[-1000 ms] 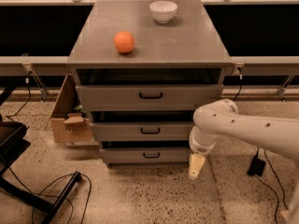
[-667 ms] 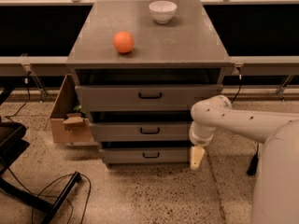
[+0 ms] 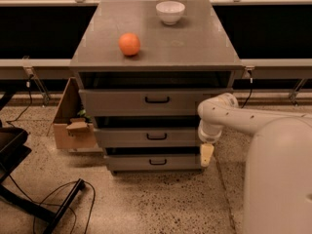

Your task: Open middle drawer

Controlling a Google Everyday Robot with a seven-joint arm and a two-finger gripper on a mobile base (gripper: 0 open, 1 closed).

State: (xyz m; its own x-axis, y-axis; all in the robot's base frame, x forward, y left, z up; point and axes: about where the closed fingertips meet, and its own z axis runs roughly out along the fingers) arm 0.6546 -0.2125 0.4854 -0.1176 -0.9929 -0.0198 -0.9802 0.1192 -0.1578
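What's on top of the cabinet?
An orange and a white bowl sit on the cabinet top. Drawer contents are hidden; the middle drawer looks shut. The pincer hangs at the cabinet's lower right.

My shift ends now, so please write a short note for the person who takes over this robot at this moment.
Gripper: hangs low at the right front corner of the grey cabinet, by the right end of the lowest grey drawer.
Wide, shallow grey middle drawer: looks closed; its small black bar handle is untouched.
Done: nothing yet.
Left: reach the handle, grip it, pull the drawer out.
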